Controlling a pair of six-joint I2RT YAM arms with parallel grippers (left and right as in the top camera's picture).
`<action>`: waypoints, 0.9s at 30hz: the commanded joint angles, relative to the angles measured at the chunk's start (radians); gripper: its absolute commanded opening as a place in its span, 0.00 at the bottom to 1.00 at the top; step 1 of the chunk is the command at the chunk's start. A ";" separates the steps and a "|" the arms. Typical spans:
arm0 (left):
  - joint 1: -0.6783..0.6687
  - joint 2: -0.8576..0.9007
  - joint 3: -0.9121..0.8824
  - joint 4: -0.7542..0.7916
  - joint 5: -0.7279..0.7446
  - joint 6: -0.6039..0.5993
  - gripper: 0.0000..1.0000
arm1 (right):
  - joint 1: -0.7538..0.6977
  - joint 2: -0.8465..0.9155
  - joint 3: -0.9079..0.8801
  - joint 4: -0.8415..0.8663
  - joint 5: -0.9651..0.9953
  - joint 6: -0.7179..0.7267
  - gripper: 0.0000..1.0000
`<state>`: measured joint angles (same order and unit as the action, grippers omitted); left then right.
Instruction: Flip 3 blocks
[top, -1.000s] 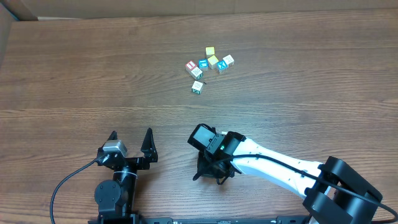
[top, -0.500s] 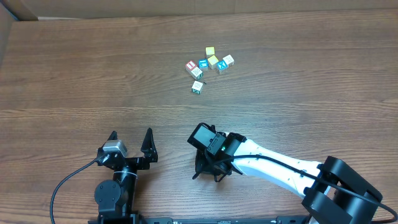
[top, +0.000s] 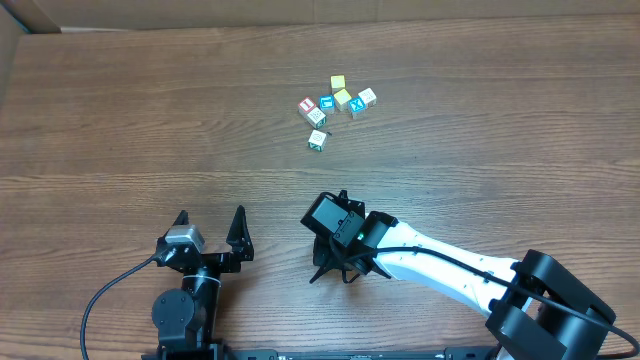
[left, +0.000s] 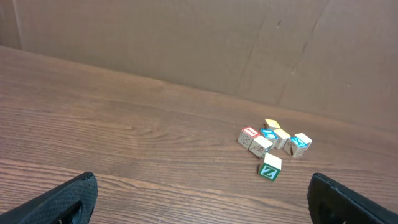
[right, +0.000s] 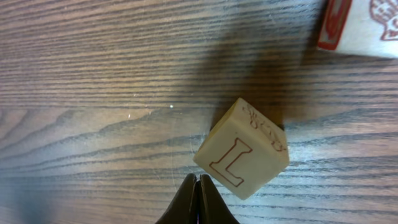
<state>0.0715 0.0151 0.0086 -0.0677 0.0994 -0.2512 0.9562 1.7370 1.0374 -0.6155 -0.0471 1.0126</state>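
In the right wrist view a cream block (right: 242, 157) with a red outlined L lies on the wood. My right gripper (right: 198, 182) is shut and empty, its tip right at the block's lower-left edge. Another cream block (right: 364, 25) with red print shows at the top right corner. Both are hidden under the right arm in the overhead view, where the right gripper (top: 335, 268) points down near the table's front. My left gripper (top: 210, 226) (left: 211, 205) stands wide open and empty at the front left. A cream block with a green Z (top: 317, 140) (left: 270, 167) lies apart from the far cluster.
A cluster of small cubes (top: 337, 101) (left: 272, 135) sits at the far middle: two yellow-topped ones (top: 338, 83), a blue cube with a white X (top: 357, 108), a red-marked one (top: 307, 105) and others. A brown cardboard wall (left: 186, 43) stands behind the table.
The right wrist has shifted slightly away from the front edge and turned a little. The left arm and the far cluster have not moved.
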 joint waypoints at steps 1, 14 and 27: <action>-0.006 -0.009 -0.004 -0.003 -0.003 0.020 1.00 | -0.004 -0.007 0.014 0.001 -0.077 -0.054 0.04; -0.006 -0.009 -0.004 -0.003 -0.003 0.020 1.00 | -0.120 -0.009 0.081 -0.229 -0.190 -0.157 0.04; -0.006 -0.009 -0.004 -0.003 -0.003 0.020 1.00 | -0.145 -0.008 -0.002 -0.097 -0.163 -0.144 0.04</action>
<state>0.0715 0.0151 0.0086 -0.0677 0.0994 -0.2508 0.8124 1.7370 1.0683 -0.7322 -0.2283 0.8646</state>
